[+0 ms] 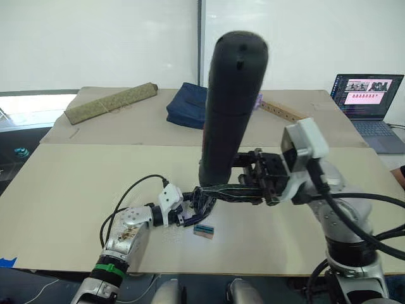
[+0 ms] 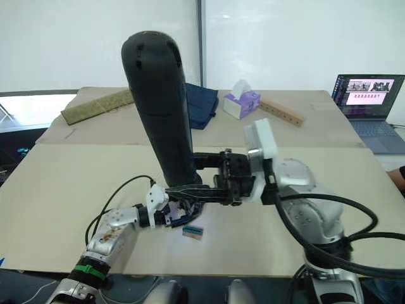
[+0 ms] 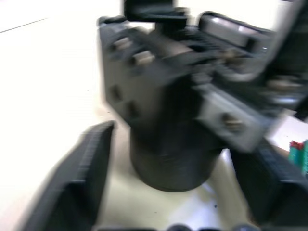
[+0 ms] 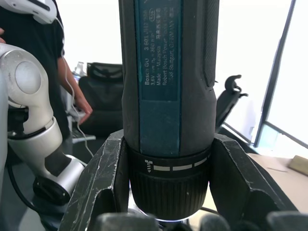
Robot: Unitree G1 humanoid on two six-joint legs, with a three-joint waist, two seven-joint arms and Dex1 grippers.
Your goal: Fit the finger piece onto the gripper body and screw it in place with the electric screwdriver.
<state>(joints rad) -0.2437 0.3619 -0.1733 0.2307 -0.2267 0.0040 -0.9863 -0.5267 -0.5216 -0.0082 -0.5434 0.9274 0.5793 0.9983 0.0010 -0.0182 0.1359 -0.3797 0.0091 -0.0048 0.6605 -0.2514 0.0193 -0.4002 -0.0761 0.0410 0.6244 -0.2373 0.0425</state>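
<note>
Here the right gripper (image 2: 190, 192) is clamped on the electric screwdriver (image 1: 229, 107), a thick matte black cylinder with a rounded top, held near upright, tip down over the cardboard table (image 1: 76, 190). A blue label panel runs along its barrel. The left gripper (image 1: 190, 212) straddles the gripper body (image 3: 178, 110), a chunky black mechanism on a round base; contact cannot be determined. A green-and-tan block (image 1: 204, 230) lies just beside.

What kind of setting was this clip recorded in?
Probably an office or lab workspace: a cardboard-covered table, an open laptop at its far corner, whiteboard-like wall panels behind, and office chairs.
</note>
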